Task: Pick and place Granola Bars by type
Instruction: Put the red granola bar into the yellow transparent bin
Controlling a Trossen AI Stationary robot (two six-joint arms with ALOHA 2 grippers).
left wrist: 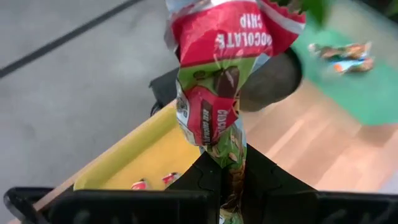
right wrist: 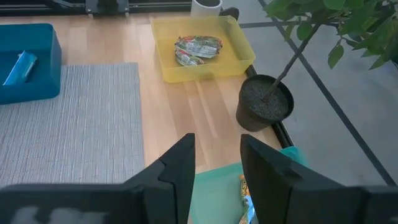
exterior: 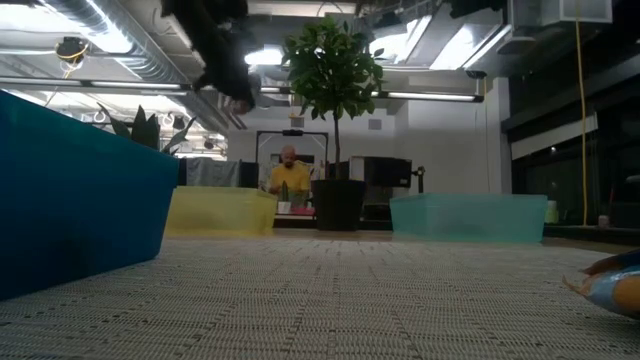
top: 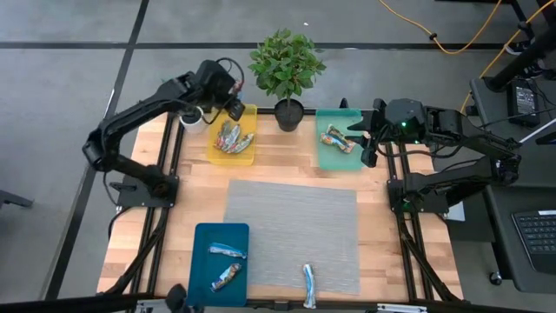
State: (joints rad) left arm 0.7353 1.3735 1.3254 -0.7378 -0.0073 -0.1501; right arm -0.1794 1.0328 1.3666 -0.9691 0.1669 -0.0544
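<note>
The left claw [top: 234,107] is clenched on a granola bar [left wrist: 221,81] in a red and green wrapper, holding it above the far edge of the yellow tray [top: 248,156], just beside the potted plant [top: 287,65]. In the yellow tray, a small pile of similar bars [top: 233,137] lies below the claw. On the plant's other side, the right claw [top: 368,144] hangs over the green tray [top: 337,158] with its fingers [right wrist: 177,171] apart and nothing between them; a couple of bars in orange and blue wrappers [top: 337,139] lie in that tray. Farther from the plant, across the grey mat [top: 291,235] at the middle of the bench [top: 382,226], the blue tray [top: 201,261] holds two bars in blue wrappers [top: 226,263]. One more blue bar [top: 309,285] lies loose on the mat's near edge, beside the blue tray. In the low view, a person in a yellow top [exterior: 288,175] shows in the room behind the bench.
</note>
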